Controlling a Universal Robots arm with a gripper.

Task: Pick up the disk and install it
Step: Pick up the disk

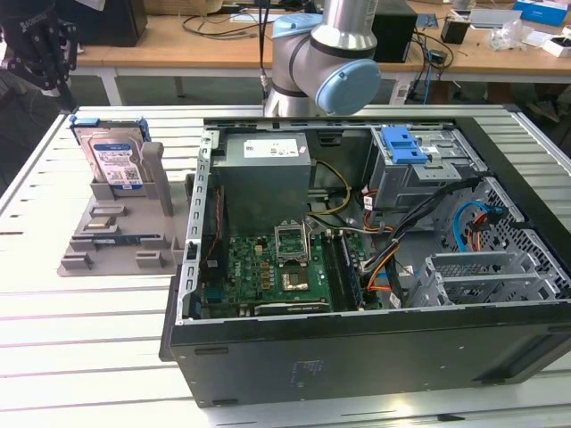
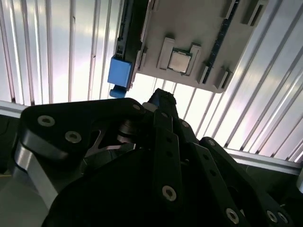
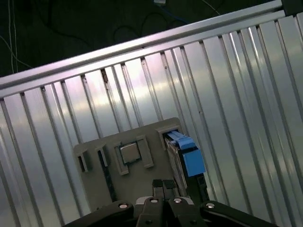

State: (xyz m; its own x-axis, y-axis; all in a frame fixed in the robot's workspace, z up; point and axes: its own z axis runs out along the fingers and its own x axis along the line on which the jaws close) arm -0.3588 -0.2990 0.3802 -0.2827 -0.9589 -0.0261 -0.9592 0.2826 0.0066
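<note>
Nothing of the job had been done. The flat silver-metal disk with its white and blue label and blue plastic rails [image 1: 114, 153] stood on edge in a slot of the grey plastic holder [image 1: 116, 236], not yet lifted. The holder sat toward the table's far corner on the exterior view's left. In the first wrist view the black gripper [image 3: 163, 183] hung above this holder with its fingertips drawn together on nothing, well clear of the disk's blue rail [image 3: 189, 158]. A small square silver chip [image 3: 129, 152] lay in another pocket of the holder.

The picking up and the fitting both remained. The open black computer case [image 1: 357, 348] lay on its side beside the holder, and its grey metal drive cage with the blue latch [image 1: 406, 143] held no disk that I could make out.

The table was ribbed aluminium [image 1: 80, 330]. Behind it ran wooden desks [image 1: 178, 36] strewn with cables and boxes.
</note>
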